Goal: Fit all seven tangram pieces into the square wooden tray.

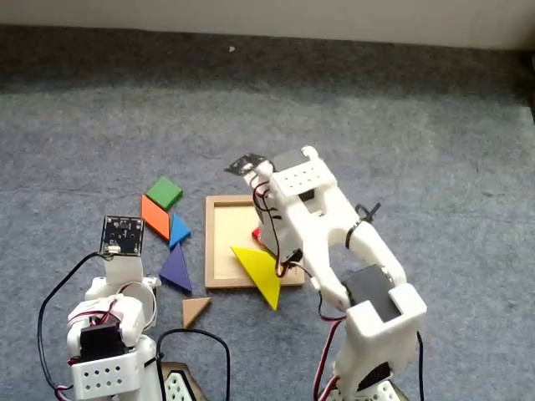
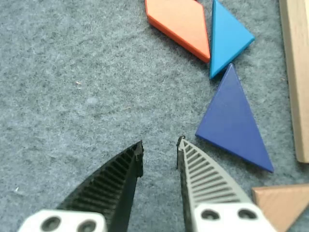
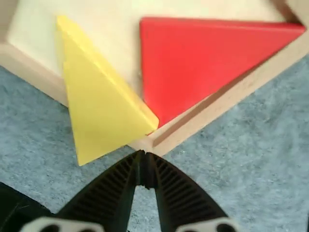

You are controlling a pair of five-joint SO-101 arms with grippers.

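Note:
The square wooden tray (image 1: 219,242) lies mid-table. A red triangle (image 3: 203,63) lies flat inside it against the rim (image 3: 217,104). A yellow triangle (image 1: 261,271) rests tilted across the tray's near rim, partly on the carpet. My right gripper (image 3: 145,159) is shut and empty just outside the rim, by the yellow triangle's (image 3: 99,111) corner. My left gripper (image 2: 160,144) hangs open over bare carpet beside the dark blue triangle (image 2: 231,121). The orange parallelogram (image 2: 181,24), light blue triangle (image 2: 227,36) and tan triangle (image 2: 275,203) lie left of the tray. A green square (image 1: 165,191) sits beyond them.
The right arm (image 1: 334,242) leans over the tray's right side and hides part of it. Grey carpet stretches free behind and to the right of the tray. The loose pieces cluster between the left arm (image 1: 117,326) and the tray.

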